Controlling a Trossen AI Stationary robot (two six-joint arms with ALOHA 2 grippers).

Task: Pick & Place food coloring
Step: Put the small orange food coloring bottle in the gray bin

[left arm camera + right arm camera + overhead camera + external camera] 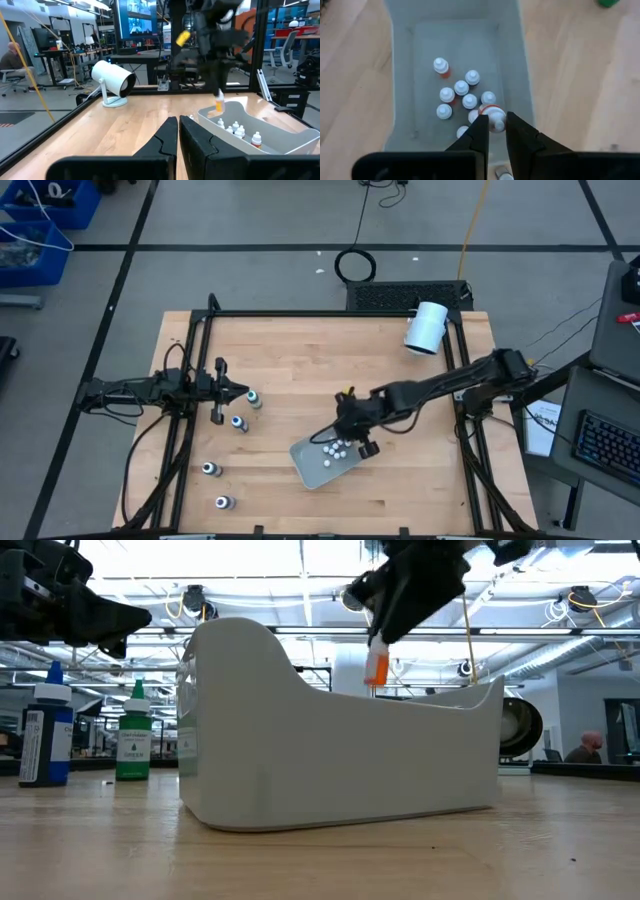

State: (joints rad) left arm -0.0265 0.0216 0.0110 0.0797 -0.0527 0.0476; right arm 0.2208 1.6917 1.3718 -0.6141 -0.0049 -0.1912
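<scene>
Here, your right tool (495,131) hangs above the grey tray (305,465), its two dark fingers pinched on a small bottle (494,116) with a white cap and an orange band. In the low view that bottle (376,666) hangs just above the tray's rim, not yet inside. Directly below it, a cluster of small white-capped bottles (461,97) stands on the tray floor, close together, some touching.

Farther out, your left tool (240,393) waits over the left side of the worktop (300,360), its fingers drawn together on nothing. Four larger dark-bodied bottles stay outside the tray: one just beside the left tool (254,399), one nearby (239,423), and two toward the front edge (211,469) (224,502). In the low view two of them read as a blue bottle (45,730) and a green one (132,736). A big white cylinder (426,328) stands at the far right of the worktop, well apart.

This looks like the placing step, with the task well along. The next move likely calls for lowering the held bottle into a free spot beside the cluster, then spreading the fingers. Coming down onto the standing bottles could topple them.
</scene>
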